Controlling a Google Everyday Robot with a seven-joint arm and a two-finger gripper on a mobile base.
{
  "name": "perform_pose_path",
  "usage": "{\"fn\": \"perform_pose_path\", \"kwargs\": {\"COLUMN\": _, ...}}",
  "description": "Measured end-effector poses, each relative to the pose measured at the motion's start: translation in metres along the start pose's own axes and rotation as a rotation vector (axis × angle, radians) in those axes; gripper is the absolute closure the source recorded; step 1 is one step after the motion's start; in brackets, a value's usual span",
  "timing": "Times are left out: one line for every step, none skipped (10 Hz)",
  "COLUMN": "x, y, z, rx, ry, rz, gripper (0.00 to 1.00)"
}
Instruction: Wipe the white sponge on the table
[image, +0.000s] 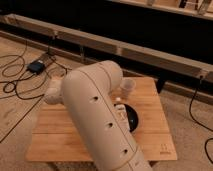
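The wooden slatted table (152, 100) fills the middle of the camera view. My large cream arm (97, 117) reaches across it from the bottom and covers its centre and left half. The arm's far end (52, 93) shows at the table's left edge. My gripper is hidden behind the arm, so it is not in view. The white sponge is also hidden or out of view.
A clear plastic cup (127, 88) stands at the back of the table. A black round plate (133, 119) holds a white labelled bottle (120, 111) right of the arm. Cables and a small dark box (36, 66) lie on the floor at left. A long low rail (150, 52) runs behind.
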Motion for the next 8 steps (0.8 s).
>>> {"fn": "perform_pose_path", "kwargs": {"x": 0.0, "y": -0.01, "z": 0.0, "rx": -0.001, "ry": -0.001, "rz": 0.025, "gripper": 1.0}}
{"fn": "perform_pose_path", "kwargs": {"x": -0.005, "y": -0.026, "z": -0.005, "rx": 0.003, "ry": -0.006, "rz": 0.053, "gripper": 1.0}}
{"fn": "perform_pose_path", "kwargs": {"x": -0.011, "y": -0.034, "z": -0.008, "rx": 0.008, "ry": -0.01, "rz": 0.062, "gripper": 1.0}}
{"fn": "perform_pose_path", "kwargs": {"x": -0.022, "y": -0.042, "z": -0.015, "rx": 0.015, "ry": -0.019, "rz": 0.065, "gripper": 1.0}}
{"fn": "perform_pose_path", "kwargs": {"x": -0.032, "y": -0.045, "z": -0.022, "rx": 0.021, "ry": -0.028, "rz": 0.062, "gripper": 1.0}}
{"fn": "perform_pose_path", "kwargs": {"x": -0.05, "y": -0.045, "z": -0.033, "rx": 0.03, "ry": -0.043, "rz": 0.05, "gripper": 1.0}}
{"fn": "perform_pose_path", "kwargs": {"x": -0.059, "y": -0.043, "z": -0.04, "rx": 0.034, "ry": -0.051, "rz": 0.039, "gripper": 1.0}}
{"fn": "perform_pose_path", "kwargs": {"x": -0.068, "y": -0.039, "z": -0.044, "rx": 0.038, "ry": -0.056, "rz": 0.025, "gripper": 1.0}}
